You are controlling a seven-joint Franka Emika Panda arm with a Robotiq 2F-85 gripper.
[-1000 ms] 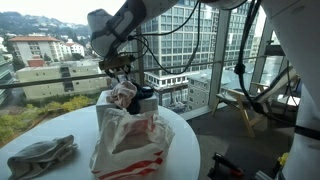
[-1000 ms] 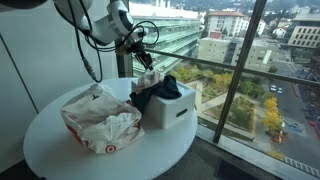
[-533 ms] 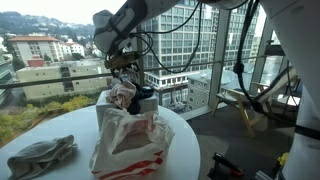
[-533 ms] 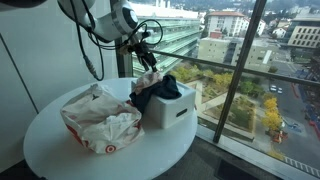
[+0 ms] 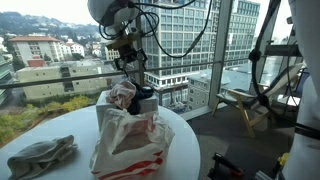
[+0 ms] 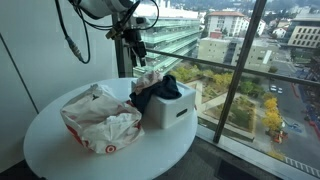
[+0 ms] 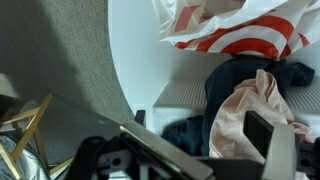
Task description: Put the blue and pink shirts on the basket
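Jaws: apart, with nothing between them. In the wrist view the two fingers [image 7: 271,142] stand wide at the bottom edge.
Gripper [image 6: 138,49]: one, pointing down. It hangs over the basket's far end, above the shirts and touching neither.
Shirts: two, both in the basket.
Pink shirt [image 7: 256,110]: bunched up directly under the gripper, lying on top of the blue one.
Blue shirt [image 6: 160,90]: a dark heap filling much of the basket. It rises over the rim, and a fold hangs over the side that faces the bag.
Basket [image 6: 180,113]: one, white and box-shaped, with a handle slot in its short end wall. It stands on the table at the edge nearest the glass and holds the two shirts. Nothing else shows in it.
Bag [image 6: 98,120]: one, crumpled white plastic with red print. It sits on the table just beside the basket, and I cannot tell whether the two touch. What is inside it cannot be made out.
Grey cloth [image 5: 41,155]: one, rumpled and lying flat on the table. In an exterior view it is to the left of the bag, well apart from the basket.
Table [image 6: 45,142]: one, round and white. It carries the basket, the bag and the cloth.
Floor [image 7: 60,60]: grey carpet, seen past the table edge in the wrist view.
Window [image 6: 250,60]: a glass wall beside the table, with city buildings outside.
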